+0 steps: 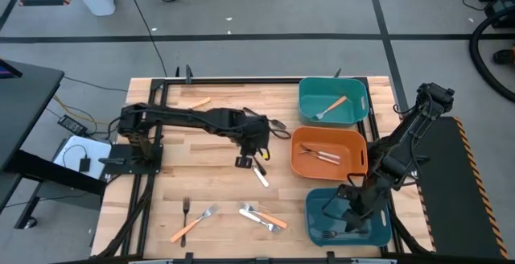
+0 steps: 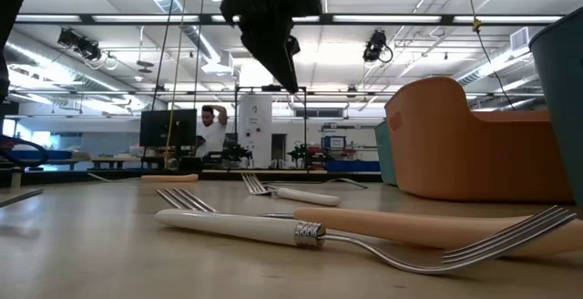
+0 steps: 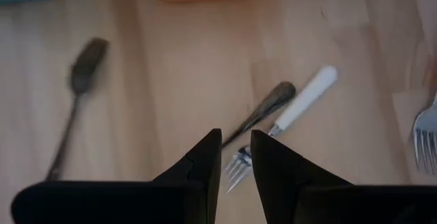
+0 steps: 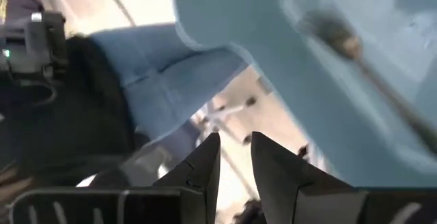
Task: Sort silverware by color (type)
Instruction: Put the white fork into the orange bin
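Forks lie scattered on the wooden table (image 1: 209, 147). My left gripper (image 1: 256, 147) hovers part open above a white-handled fork (image 3: 304, 101) and a dark grey fork (image 3: 263, 111), which lie crossed at their tine ends; the low view shows it (image 2: 290, 80) raised clear of the table. More forks lie near the near edge: a dark one (image 1: 186, 208), an orange-handled one (image 1: 193, 225), and a white and orange pair (image 1: 261, 216). My right gripper (image 1: 348, 212) is part open over the dark teal bin (image 1: 378, 228), where a dark fork (image 4: 369, 74) lies.
The light teal bin (image 1: 310, 95) holds an orange-handled fork (image 1: 331, 107). The orange bin (image 1: 299, 163) holds forks (image 1: 320, 155). A dark utensil (image 1: 278, 125) lies by the left gripper and an orange handle (image 1: 199, 101) near the far edge. A person in jeans (image 4: 171, 74) stands beyond the table.
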